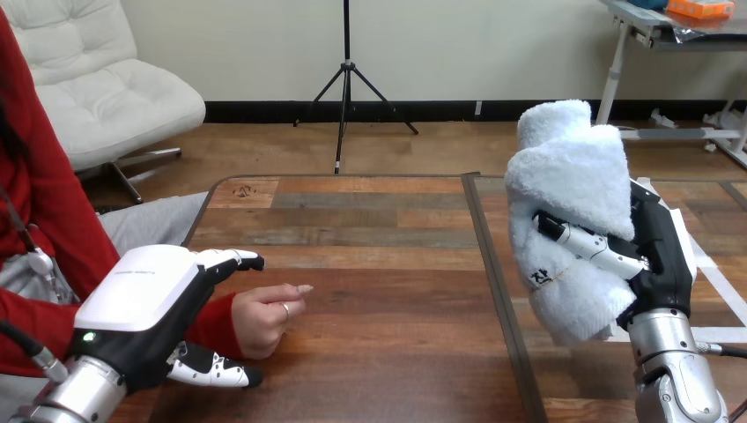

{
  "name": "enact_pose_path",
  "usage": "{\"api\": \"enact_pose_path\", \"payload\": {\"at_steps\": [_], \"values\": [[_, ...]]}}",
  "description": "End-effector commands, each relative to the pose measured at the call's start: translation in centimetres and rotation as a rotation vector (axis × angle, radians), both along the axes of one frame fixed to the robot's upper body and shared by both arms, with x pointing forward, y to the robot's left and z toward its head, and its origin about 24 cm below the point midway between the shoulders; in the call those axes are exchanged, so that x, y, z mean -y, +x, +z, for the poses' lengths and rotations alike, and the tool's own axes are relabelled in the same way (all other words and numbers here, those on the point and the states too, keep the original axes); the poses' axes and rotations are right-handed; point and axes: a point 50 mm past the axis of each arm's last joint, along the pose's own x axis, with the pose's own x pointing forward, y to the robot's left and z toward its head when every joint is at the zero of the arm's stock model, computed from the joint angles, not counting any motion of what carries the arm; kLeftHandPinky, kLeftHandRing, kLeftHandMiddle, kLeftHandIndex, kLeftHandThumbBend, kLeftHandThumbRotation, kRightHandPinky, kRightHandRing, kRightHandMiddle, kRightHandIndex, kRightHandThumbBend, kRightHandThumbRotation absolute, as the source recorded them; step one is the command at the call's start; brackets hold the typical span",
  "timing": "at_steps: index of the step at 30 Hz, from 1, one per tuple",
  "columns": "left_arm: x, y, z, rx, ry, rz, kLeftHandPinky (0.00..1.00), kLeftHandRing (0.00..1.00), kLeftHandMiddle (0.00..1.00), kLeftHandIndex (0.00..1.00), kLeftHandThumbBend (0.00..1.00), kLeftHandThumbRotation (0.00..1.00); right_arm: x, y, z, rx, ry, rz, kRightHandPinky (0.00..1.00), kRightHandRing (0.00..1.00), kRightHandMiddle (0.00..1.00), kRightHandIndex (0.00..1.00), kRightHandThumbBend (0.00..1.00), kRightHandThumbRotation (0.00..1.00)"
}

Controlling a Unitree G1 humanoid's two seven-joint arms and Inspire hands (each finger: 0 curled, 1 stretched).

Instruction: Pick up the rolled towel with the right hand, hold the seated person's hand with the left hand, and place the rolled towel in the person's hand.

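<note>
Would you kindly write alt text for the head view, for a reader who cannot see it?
The robot's right hand holds a white rolled towel upright above the wooden table, fingers curled round it. Its left hand, fingers straight, flanks the person's wrist; the person's hand rests loosely curled on the table.

The rolled towel (pixel 568 176) is held upright over the right part of the table (pixel 379 229) by the right hand (pixel 662 260), whose fingers (pixel 590 247) are curled round its near side. At the near left, the left hand (pixel 145 304) is set over the person's wrist (pixel 216 322) in its red sleeve. The person's hand (pixel 269 317) is rested loosely curled on the table just to the right of it, well apart from the towel.
</note>
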Motion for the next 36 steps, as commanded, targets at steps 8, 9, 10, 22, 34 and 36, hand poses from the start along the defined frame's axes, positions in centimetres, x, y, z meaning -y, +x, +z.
{"api": "enact_pose_path", "payload": {"at_steps": [8,9,10,22,34,36], "values": [[-0.1,2.4,1.3,0.054,0.067,-0.028,0.68,0.75,0.78,0.77,1.00,0.24,-0.3,1.2,3.2,0.147,0.011,0.019,0.26,0.31,0.37,0.40,0.88,0.00],[-0.1,2.5,1.3,0.052,0.068,-0.027,0.68,0.75,0.78,0.77,1.00,0.24,-0.3,1.2,3.2,0.149,0.010,0.020,0.26,0.31,0.37,0.40,0.88,0.00],[-0.2,2.7,1.2,0.045,0.078,-0.023,0.68,0.75,0.78,0.77,1.00,0.24,-0.3,1.2,3.2,0.150,0.010,0.020,0.26,0.31,0.37,0.40,0.88,0.00],[-0.6,4.0,0.0,0.012,0.100,0.006,0.69,0.76,0.78,0.77,1.00,0.22,-0.1,1.3,3.3,0.153,0.017,0.028,0.26,0.31,0.37,0.41,0.87,0.00],[-1.0,5.2,-1.1,-0.014,0.112,0.037,0.69,0.76,0.77,0.77,1.00,0.19,-0.1,1.2,3.4,0.158,-0.009,0.021,0.26,0.31,0.37,0.41,0.87,0.00],[-1.0,5.3,-1.3,-0.015,0.113,0.039,0.69,0.76,0.77,0.77,1.00,0.19,-0.1,1.2,3.4,0.159,-0.010,0.023,0.26,0.31,0.37,0.41,0.87,0.00]]}}
